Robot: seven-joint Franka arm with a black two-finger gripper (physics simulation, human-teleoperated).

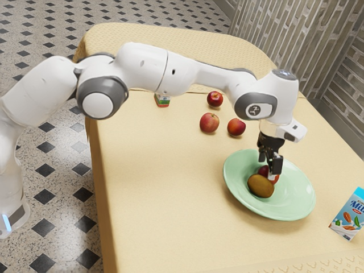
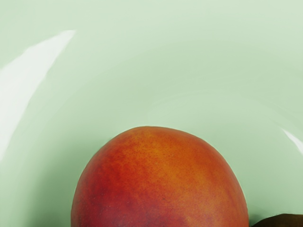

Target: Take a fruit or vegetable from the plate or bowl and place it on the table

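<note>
While the pincer (image 1: 271, 172) partly hides a peach (image 2: 158, 182), wide or gripping, I cannot tell.

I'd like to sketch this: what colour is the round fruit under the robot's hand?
The fruit is deep red blending into orange, clearest in the wrist view.
</note>
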